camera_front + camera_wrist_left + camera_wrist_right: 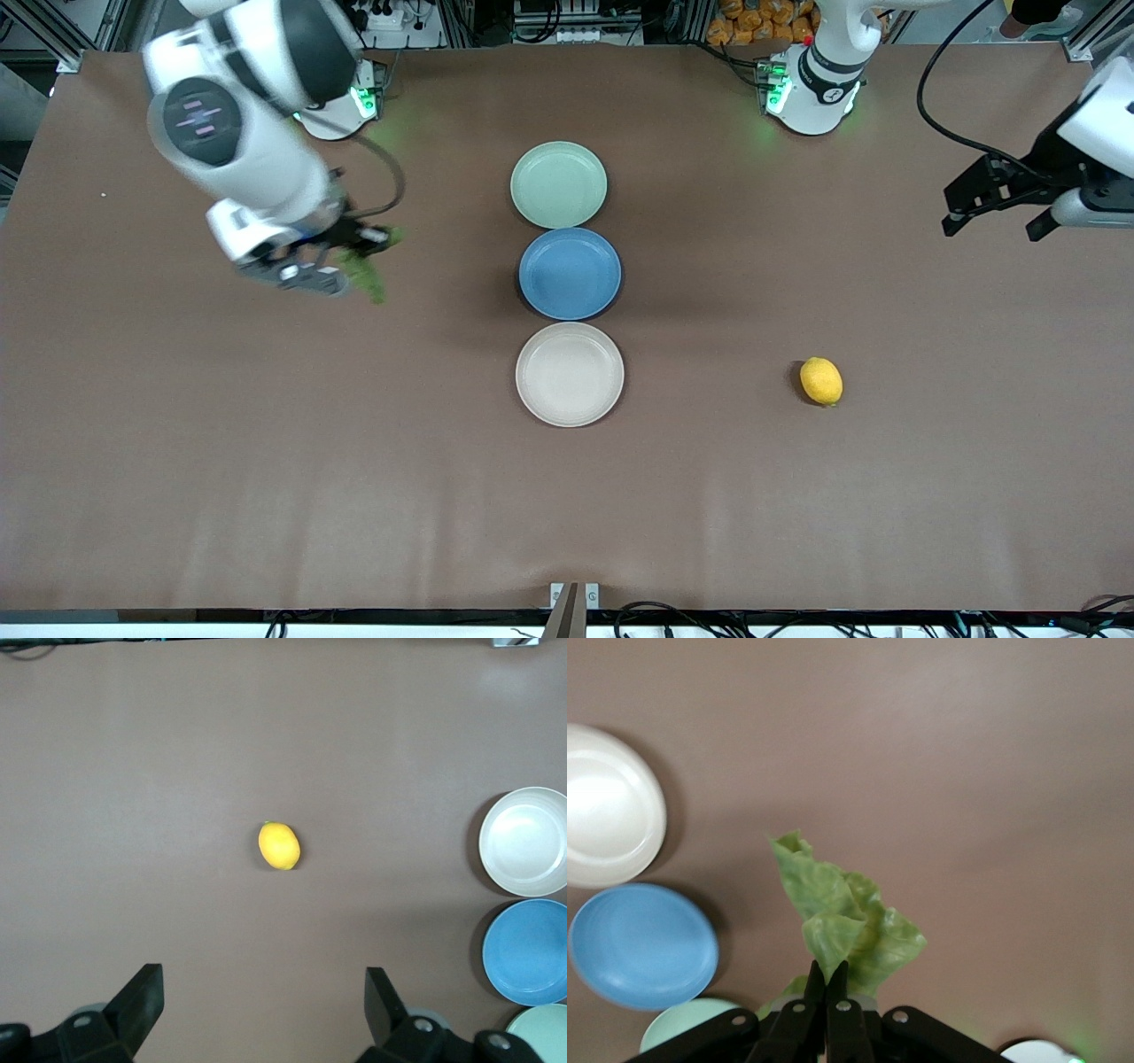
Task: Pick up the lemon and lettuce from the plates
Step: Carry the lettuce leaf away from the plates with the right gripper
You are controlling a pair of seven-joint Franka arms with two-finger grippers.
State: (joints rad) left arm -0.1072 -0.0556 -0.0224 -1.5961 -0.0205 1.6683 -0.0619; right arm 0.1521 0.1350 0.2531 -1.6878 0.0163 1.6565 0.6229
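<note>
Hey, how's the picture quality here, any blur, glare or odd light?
Front view: right arm motion-blurred, green base lights tint the table. Left wrist view: sharp, soft glare in the cream plate. Right wrist view: lettuce slightly soft, cream plate washed out.

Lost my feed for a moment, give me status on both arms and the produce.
Right gripper shut on the lettuce, up over bare table. Left gripper open, above the table. Lemon on the table, off the plates. Nothing in the way.

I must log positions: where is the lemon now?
The lemon lies on the bare table, toward the left arm's end, beside the cream plate, off every plate.
</note>
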